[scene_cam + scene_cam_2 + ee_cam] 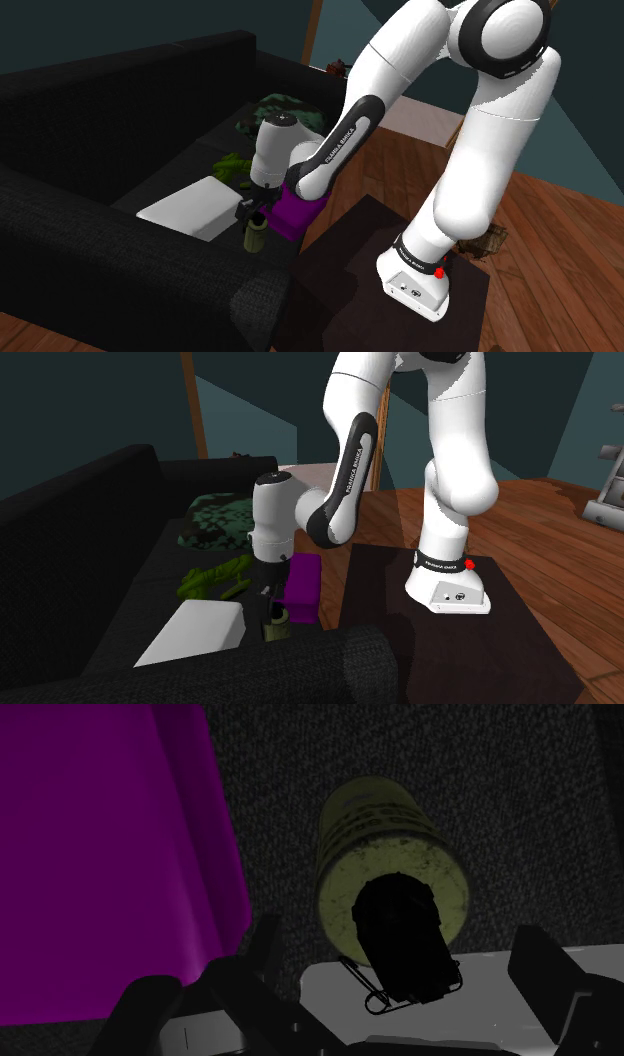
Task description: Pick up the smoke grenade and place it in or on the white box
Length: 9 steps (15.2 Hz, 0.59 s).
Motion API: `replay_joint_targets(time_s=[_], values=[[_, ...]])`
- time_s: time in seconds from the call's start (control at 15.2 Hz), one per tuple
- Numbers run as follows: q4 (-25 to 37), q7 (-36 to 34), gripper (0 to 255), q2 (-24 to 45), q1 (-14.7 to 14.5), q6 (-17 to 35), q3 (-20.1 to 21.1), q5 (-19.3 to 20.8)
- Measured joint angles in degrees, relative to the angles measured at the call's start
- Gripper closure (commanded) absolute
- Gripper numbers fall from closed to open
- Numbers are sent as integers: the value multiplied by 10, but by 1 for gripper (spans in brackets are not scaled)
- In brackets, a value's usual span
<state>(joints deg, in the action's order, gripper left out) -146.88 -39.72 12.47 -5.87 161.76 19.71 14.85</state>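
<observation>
Wrist view, looking almost straight down on the smoke grenade (392,874): a dull olive-yellow can, upright on the black sofa seat (500,794), with a black fuse head (400,939) and a thin wire ring on top. Stands between the white box (470,1004) and the purple box (100,854), just beside the white box's corner and apart from the purple one. Reads the same way in the shoulder view, low on the seat near its front edge.

Shows the jaws open, spread wide to either side of the can's top and touching nothing. Puts the grenade roughly midway between them and further along their line of reach, not yet enclosed as far as can be told.

Looks stiff and hard-walled, so unlikely to crush or bend under a firm squeeze. Probably moderate in weight, perhaps a little top-heavy because of the fuse head. Smooth and round in the wall, so likely slippery and apt to squirt out of a shallow pinch. Best taken across the cylindrical body just under the fuse head, on opposite sides of the wall, clear of the ring. Tall and narrow too, so easily tipped on the soft cushion by a nudge from one side
</observation>
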Motion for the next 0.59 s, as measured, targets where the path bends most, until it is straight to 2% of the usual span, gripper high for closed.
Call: replay_joint_targets(time_s=[0.13, 0.53, 0.59], values=[[3, -18, 0, 20, -11, 15, -15, 23], [5, -21, 0, 25, -13, 19, -19, 28], [5, -21, 255, 25, -13, 19, -19, 28]])
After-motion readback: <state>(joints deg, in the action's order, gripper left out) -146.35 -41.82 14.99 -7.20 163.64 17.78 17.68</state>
